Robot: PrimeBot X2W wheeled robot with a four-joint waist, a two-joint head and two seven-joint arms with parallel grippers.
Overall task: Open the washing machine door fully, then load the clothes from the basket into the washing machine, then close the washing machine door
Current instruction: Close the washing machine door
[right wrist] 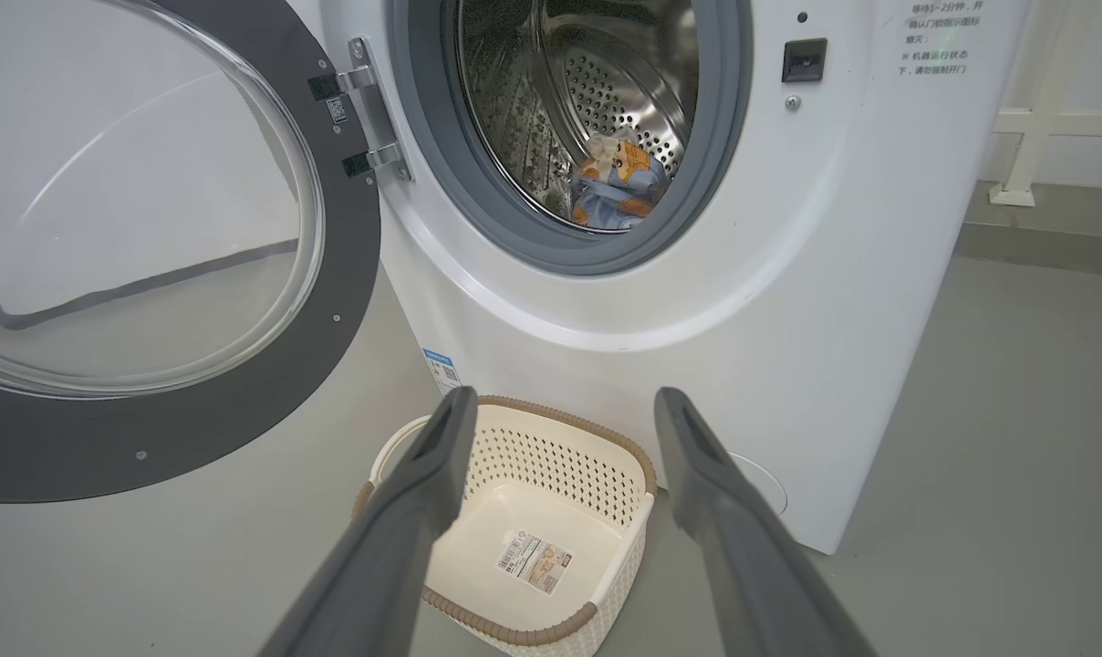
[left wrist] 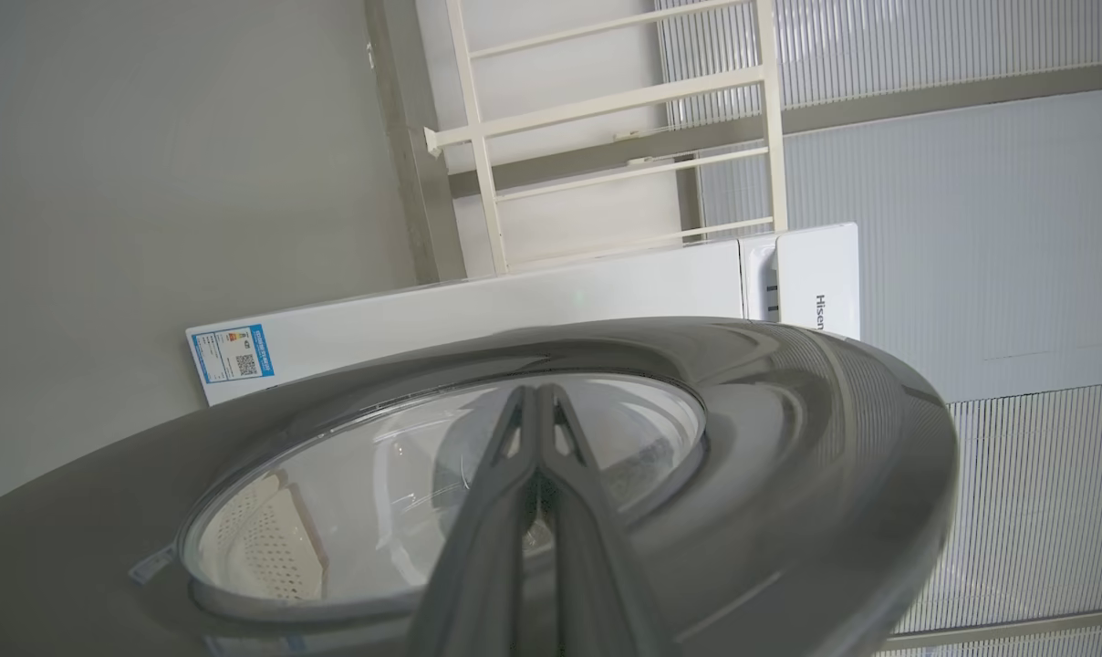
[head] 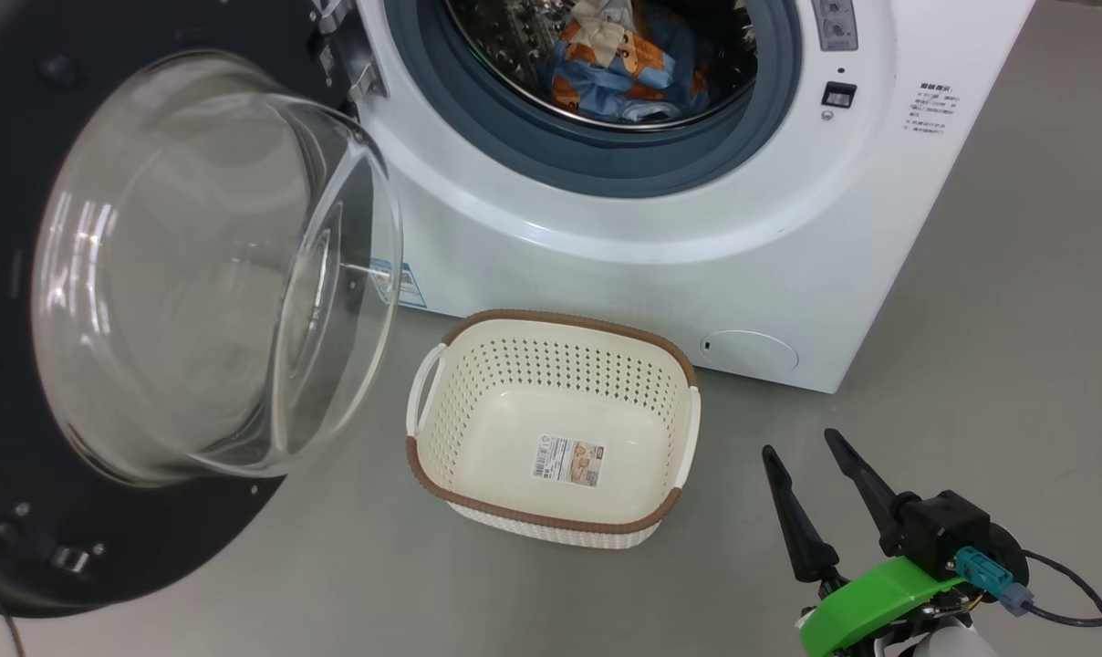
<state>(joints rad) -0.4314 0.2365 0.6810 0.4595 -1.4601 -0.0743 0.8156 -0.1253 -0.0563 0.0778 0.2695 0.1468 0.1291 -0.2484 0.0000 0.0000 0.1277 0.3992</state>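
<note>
Right gripper (head: 798,442): lower right of the head view, fingers spread wide with nothing between them. It hangs over the floor (head: 1016,319), just right of the basket (head: 551,365) and apart from it.

Left gripper (left wrist: 537,391): fingers pressed together, holding nothing. It is seen over the outer side of the door (left wrist: 788,438), across its glass; contact cannot be told.

Clothes (head: 619,68): blue fabric with orange-brown print plus a cream piece, heaped low in the drum (right wrist: 606,82) behind the grey gasket (head: 606,169).

Basket: cream, perforated, with a brown rim. It stands upright on the floor just before the front of the washer (head: 651,274), with a paper label (head: 569,459) on its bottom.

Door: swung wide open to the left on a metal hinge (head: 350,64); a black ring surrounds a bulging clear bowl.

Washer: white front-loader, with a blue sticker (head: 411,285) low on the left and a round flap (head: 750,351) low on the right.
</note>
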